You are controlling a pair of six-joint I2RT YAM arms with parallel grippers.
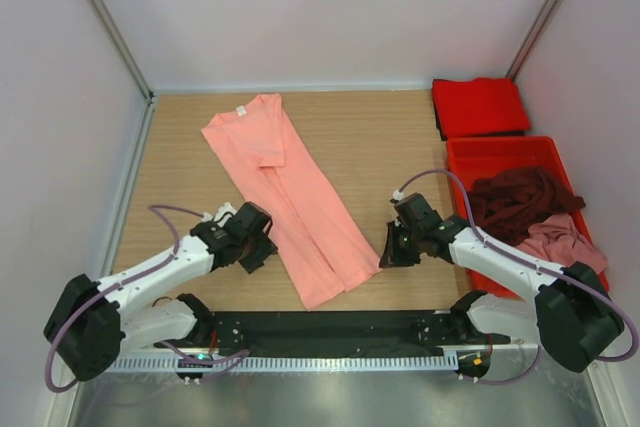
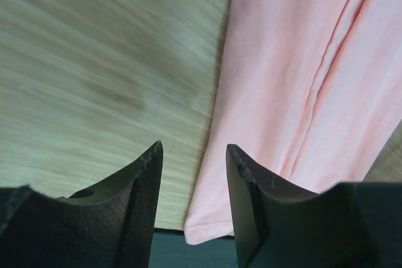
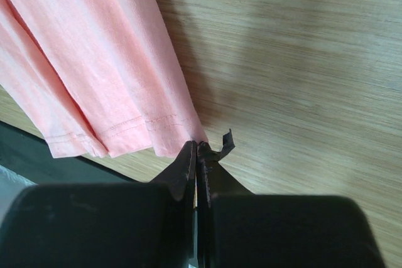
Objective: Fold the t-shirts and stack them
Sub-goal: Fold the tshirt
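Wooden table (image 1: 400, 147): salmon-pink t-shirt (image 1: 290, 187) lies folded lengthwise. Left gripper (image 2: 194, 147) open at its left edge. Right gripper (image 3: 196, 145) closed at near-right hem corner; hold on cloth unconfirmed.

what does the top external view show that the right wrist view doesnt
Only top external: the whole salmon-pink shirt folded into a long strip, the bright red shirt folded at the far right corner, the red bin holding the maroon shirt and dusty pink shirt, and the left gripper beside the strip.
Only right wrist: the hem stitching at the strip's near end, and the right gripper with jaws closed at the hem corner; whether they pinch cloth is unclear.
Both: the salmon-pink shirt, the right gripper and the wooden table.
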